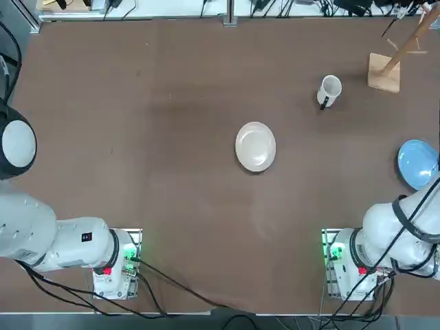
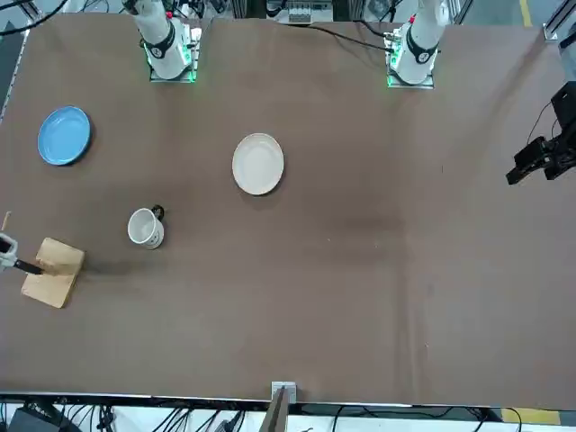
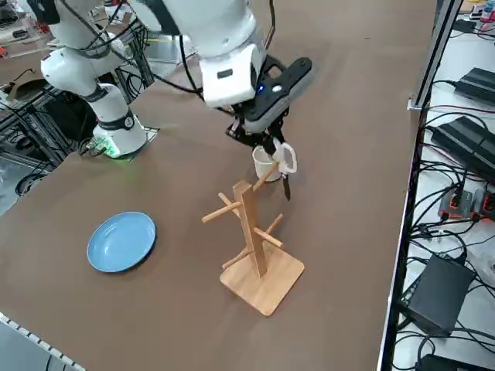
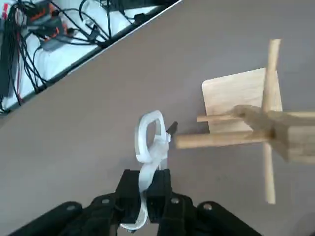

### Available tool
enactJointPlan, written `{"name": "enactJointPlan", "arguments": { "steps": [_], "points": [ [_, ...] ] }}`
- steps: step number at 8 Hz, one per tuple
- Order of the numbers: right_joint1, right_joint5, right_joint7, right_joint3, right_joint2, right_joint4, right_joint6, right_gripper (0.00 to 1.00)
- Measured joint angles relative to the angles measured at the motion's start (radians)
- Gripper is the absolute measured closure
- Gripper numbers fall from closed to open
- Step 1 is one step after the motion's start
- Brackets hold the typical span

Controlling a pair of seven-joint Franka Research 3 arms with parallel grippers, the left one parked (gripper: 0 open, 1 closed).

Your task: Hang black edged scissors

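Your right gripper is clamped on the black edged scissors, holding them above the counter, their handle loop just beside a peg of the wooden rack.

Top view: wooden rack cut by edge. Wrist view: scissors handle btwn right hand fingers.

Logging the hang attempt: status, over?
Right end effector shut on pale black-trimmed scissors. Handle loop beside upper peg tip of wooden rack, not yet on. Nothing blocking.
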Motion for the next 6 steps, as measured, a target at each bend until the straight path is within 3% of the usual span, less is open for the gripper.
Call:
{"name": "enactJointPlan", "arguments": {
  "steps": [6],
  "points": [
    [-0.053,0.079,0.005,0.003,0.001,0.006,-0.005,0.89]
  ]
}}
